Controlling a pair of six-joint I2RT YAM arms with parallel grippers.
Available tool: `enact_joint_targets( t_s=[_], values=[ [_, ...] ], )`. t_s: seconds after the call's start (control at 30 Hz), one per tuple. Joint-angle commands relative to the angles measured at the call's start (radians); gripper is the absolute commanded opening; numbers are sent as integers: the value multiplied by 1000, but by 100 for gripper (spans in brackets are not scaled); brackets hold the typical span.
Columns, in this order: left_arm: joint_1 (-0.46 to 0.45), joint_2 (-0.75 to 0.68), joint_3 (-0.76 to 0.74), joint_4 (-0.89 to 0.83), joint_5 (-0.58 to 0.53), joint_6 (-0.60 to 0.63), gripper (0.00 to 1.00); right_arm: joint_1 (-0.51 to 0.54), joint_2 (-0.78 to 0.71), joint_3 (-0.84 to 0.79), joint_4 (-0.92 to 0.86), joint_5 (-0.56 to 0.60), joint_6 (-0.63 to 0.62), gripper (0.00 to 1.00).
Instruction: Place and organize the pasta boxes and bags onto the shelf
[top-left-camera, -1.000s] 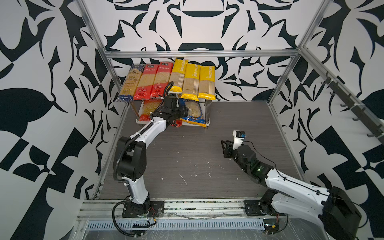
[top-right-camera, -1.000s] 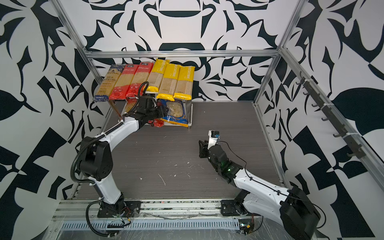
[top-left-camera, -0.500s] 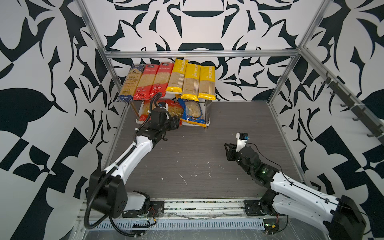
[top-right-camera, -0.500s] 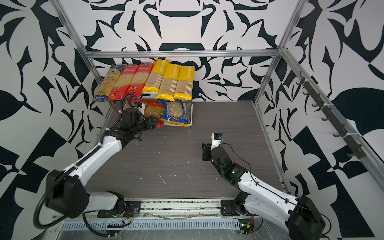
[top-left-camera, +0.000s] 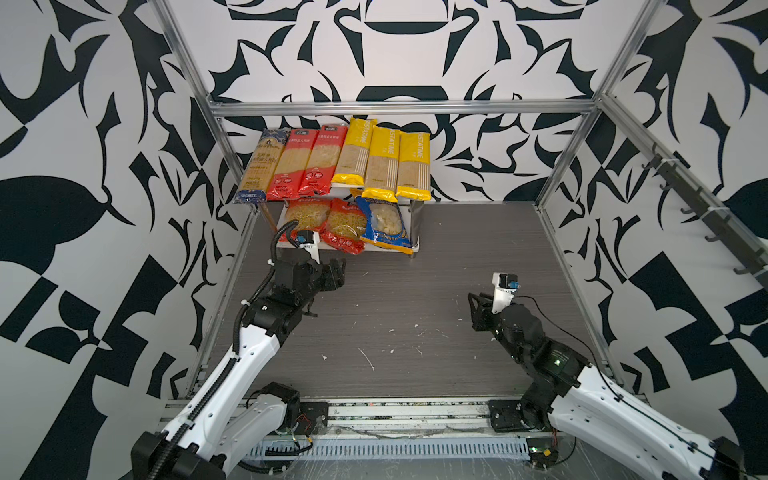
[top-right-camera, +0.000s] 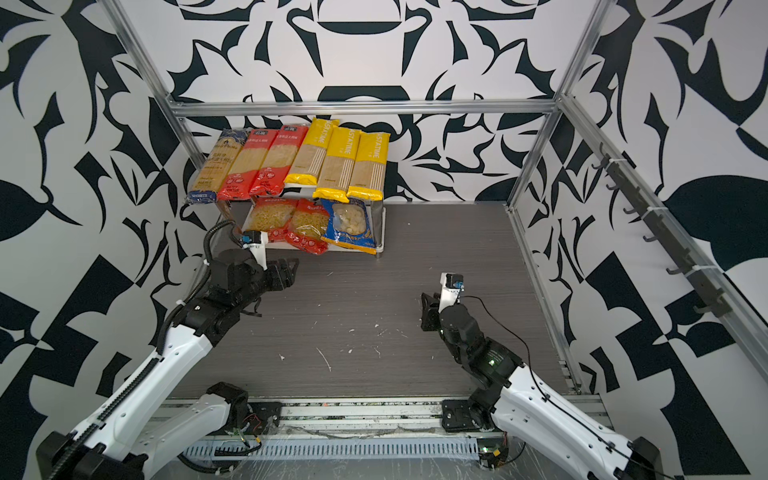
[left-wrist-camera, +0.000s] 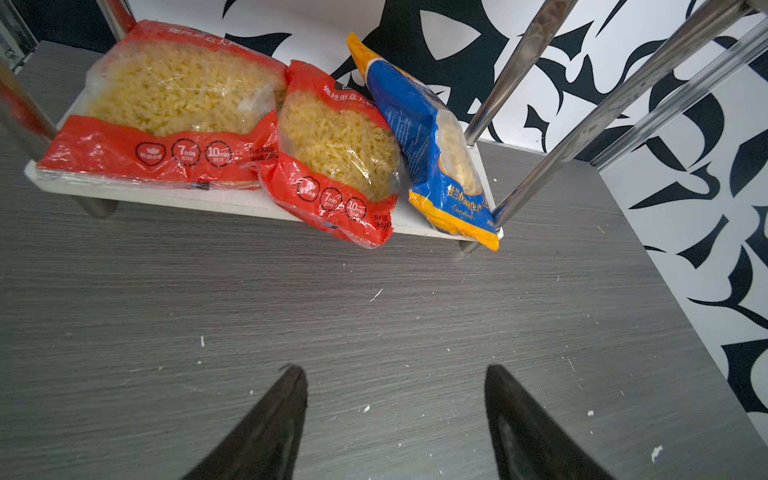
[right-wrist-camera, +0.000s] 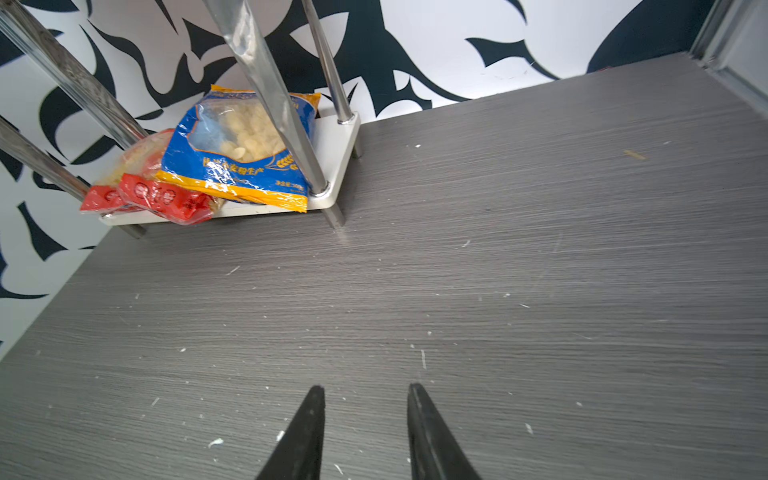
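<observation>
The shelf (top-left-camera: 386, 248) stands at the back left. Its top board carries a long dark-blue packet (top-left-camera: 259, 168), two long red packets (top-left-camera: 293, 164) and three long yellow packets (top-left-camera: 384, 164). Two short red bags (left-wrist-camera: 166, 108) (left-wrist-camera: 336, 153) and a blue-orange bag (left-wrist-camera: 432, 141) lie on the lower board (left-wrist-camera: 232, 203). My left gripper (left-wrist-camera: 394, 370) hangs open and empty over the floor in front of the lower board. Farther right, my right gripper (right-wrist-camera: 366, 387) is open and empty, well away from the shelf (right-wrist-camera: 332, 137).
Dark grey wood-grain floor (top-left-camera: 407, 307) dotted with white crumbs lies between the two arms. Aluminium frame rails (top-left-camera: 399, 107) and patterned walls close the cell. A rack of dark hooks (top-left-camera: 706, 208) runs along the right wall.
My left arm has pulled back from the shelf's lower board toward the front left, its jaws a little wider. The right arm has drifted slightly right and toward the front.
</observation>
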Motion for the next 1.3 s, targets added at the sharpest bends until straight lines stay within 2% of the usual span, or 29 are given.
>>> enact_joint_targets(
  t_s=[0.0, 0.17, 0.27, 0.33, 0.4, 0.5, 0.57, 0.67, 0.77, 0.83, 0.9, 0.97, 1.07, 1.1, 1.13, 1.17, 1.27],
  values=[
    [-3, -68, -42, -50, -33, 24, 72, -4, -28, 16, -58, 44, -78, 38],
    [-3, -177, -139, -41, -151, 77, 72, -54, 16, 89, -154, 99, -215, 39],
    [-3, -236, -215, -3, -205, 81, 73, -114, 69, 112, -165, 85, -250, 40],
    [-3, -260, -262, 32, -282, 102, 74, -143, 93, 99, -142, 112, -248, 40],
    [-3, -284, -311, 82, -412, 137, 76, -185, 108, 59, -74, 144, -269, 40],
    [-1, -304, -383, 213, -573, 175, 80, -262, 139, 3, 10, 220, -284, 40],
    [2, -291, -443, 347, -631, 201, 82, -301, 150, -58, 128, 274, -317, 42],
    [22, -219, -527, 550, -687, 236, 84, -354, 167, -84, 216, 298, -357, 42],
    [82, -120, -562, 670, -638, 234, 84, -390, 208, -142, 379, 317, -396, 42],
    [129, -67, -578, 748, -588, 216, 86, -430, 257, -176, 496, 275, -402, 42],
    [191, -6, -613, 885, -480, 211, 90, -473, 320, -202, 634, 281, -410, 42],
    [256, 55, -620, 973, -379, 197, 91, -530, 376, -224, 759, 215, -416, 41],
    [355, 182, -609, 1106, -259, 150, 92, -592, 501, -216, 853, 138, -379, 41],
    [385, 214, -575, 1081, -236, 139, 92, -599, 543, -214, 887, 124, -377, 40],
    [401, 223, -542, 986, -221, 143, 91, -600, 578, -212, 922, 122, -377, 40],
    [406, 246, -528, 998, -238, 151, 91, -602, 619, -218, 971, 112, -379, 41],
    [416, 344, -585, 1223, -253, 200, 92, -606, 700, -223, 1097, 73, -421, 41]
  ],
)
